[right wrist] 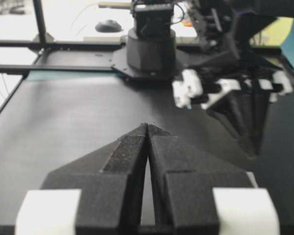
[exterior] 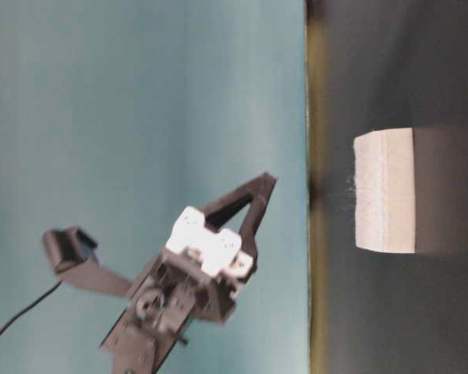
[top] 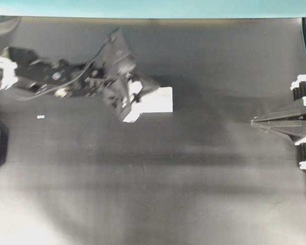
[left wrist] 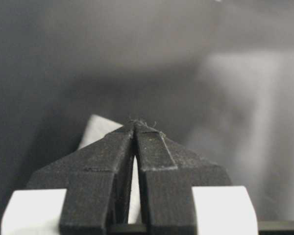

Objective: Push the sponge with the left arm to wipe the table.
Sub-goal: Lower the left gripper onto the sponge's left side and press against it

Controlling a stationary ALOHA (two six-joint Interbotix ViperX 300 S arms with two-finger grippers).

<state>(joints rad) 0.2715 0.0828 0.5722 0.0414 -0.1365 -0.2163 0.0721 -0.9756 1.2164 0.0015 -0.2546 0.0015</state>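
Sponge (top: pixel 154 101) sits on the black counter (top: pixel 153 194), up toward the teal-edged side and a little left of centre in the overhead view, and the left arm (top: pixel 66 76) is nearly on it! Working across from the left: that arm reaches in from the edge, its left end effector (top: pixel 128 99) hanging over the near end of the block, not touching it yet, though from above the gap is hidden under the wrist. The left wrist view shows the fingers (left wrist: pixel 152 152) pressed together to a point, nothing pinched between them, with the white block peeking out just behind the tip. So this looks like the approach to the push, tip still clear of the sponge. The next move calls for a steady, low shove across the counter, keeping the point centred so the block doesn't pivot away. Far over at the right edge, the right end effector (top: pixel 255 122) is parked, likewise closed to a point, holding nothing, well apart from the action.
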